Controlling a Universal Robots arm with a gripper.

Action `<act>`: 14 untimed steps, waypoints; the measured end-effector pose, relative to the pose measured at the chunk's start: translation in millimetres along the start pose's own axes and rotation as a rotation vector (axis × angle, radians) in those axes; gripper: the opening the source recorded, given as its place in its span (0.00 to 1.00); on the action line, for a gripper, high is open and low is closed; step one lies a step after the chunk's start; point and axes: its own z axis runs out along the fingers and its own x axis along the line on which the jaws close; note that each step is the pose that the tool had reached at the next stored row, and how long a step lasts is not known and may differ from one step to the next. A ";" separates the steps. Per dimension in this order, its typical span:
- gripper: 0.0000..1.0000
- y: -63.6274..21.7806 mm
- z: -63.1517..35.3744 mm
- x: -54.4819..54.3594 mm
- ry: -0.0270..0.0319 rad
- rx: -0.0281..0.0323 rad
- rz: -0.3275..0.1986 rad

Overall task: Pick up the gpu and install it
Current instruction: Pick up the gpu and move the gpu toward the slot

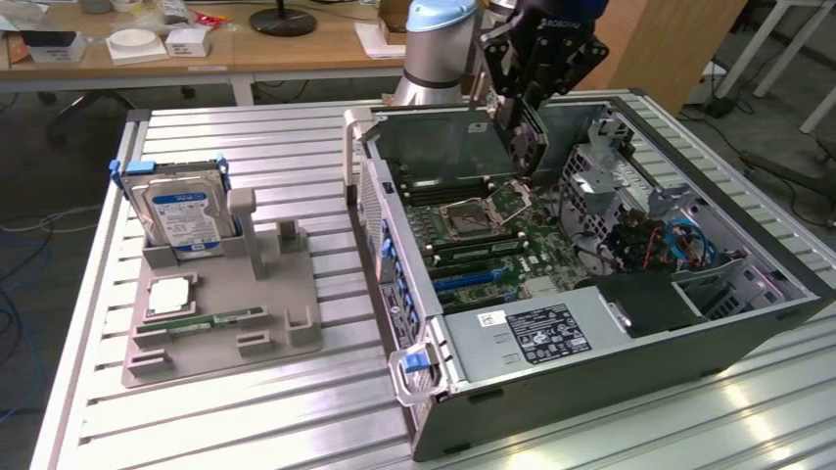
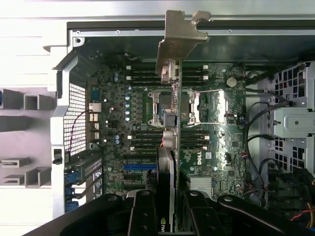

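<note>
You have a ribbed metal table (image 1: 261, 147) in front of a wooden desk (image 1: 288, 49) that carries small white boxes (image 1: 137, 44). The arm (image 1: 438, 39) comes down from the far side over the open computer case (image 1: 588, 382), which lies on its side at the exterior view's right. Its gripper (image 2: 170, 209) points down into the case, and the black fingers (image 2: 142, 211) are closed on the gpu (image 2: 171, 123). The card is held edge-on above the motherboard (image 2: 216, 123), over the processor socket (image 1: 468, 217), with its silvery bracket (image 2: 179, 34) toward the far wall of the case.

On the motherboard you can read a white DELL mark (image 2: 193, 156). The power supply (image 1: 549, 333) at the near end of the case has a dark label with white print, too small to read. Blue and red cables (image 1: 673, 240) lie beside it.

At the exterior view's left, a gray holder (image 1: 288, 323) keeps a hard drive (image 1: 183, 220) upright in its far slot; the blue and white label is not readable. Nearer on the holder lie a square silvery chip (image 1: 170, 294) and a green memory stick (image 1: 215, 321).
</note>
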 end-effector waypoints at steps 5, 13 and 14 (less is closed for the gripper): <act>0.26 0.0 0.2 -1.1 0.0000 0.0000 0.000; 0.26 0.1 0.4 -3.0 0.0001 0.0000 0.000; 0.26 0.1 0.5 -3.2 0.0000 0.0000 0.000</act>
